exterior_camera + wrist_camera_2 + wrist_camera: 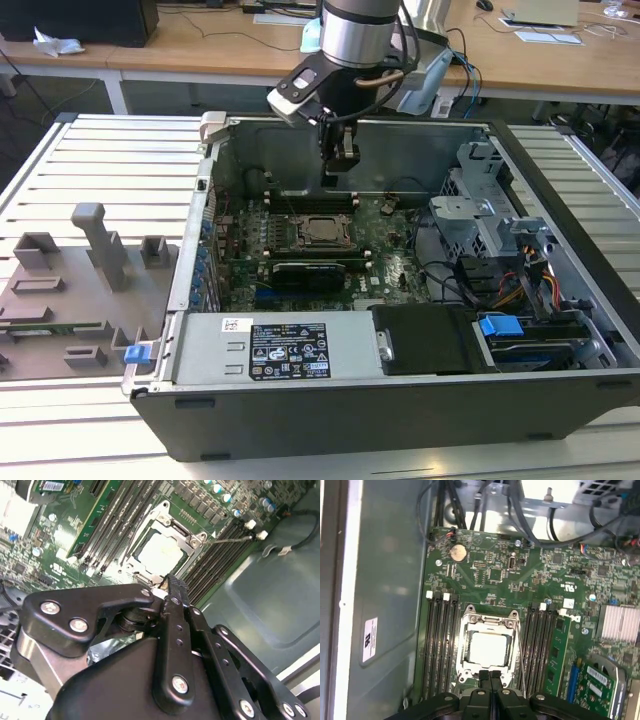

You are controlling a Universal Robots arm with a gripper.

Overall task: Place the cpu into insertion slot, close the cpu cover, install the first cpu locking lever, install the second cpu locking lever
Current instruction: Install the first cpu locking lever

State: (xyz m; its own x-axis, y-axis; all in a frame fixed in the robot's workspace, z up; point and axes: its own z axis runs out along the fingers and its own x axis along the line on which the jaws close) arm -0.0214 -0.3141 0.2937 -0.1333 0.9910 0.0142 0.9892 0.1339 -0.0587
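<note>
Above the open computer case, the gripper hangs over the green motherboard. Its two fingers are pressed together with nothing between them. Just beyond the fingertips, in both wrist views, the silver chip lies flat in the socket, framed by the metal cover lying down around it. Black memory slots flank the socket.

My gripper hangs inside the open case, above the green board and straight over the slot. The cpu lies flat in the slot. A black card sits just before it. Grey fixtures stand outside, at the exterior view's left.
</note>
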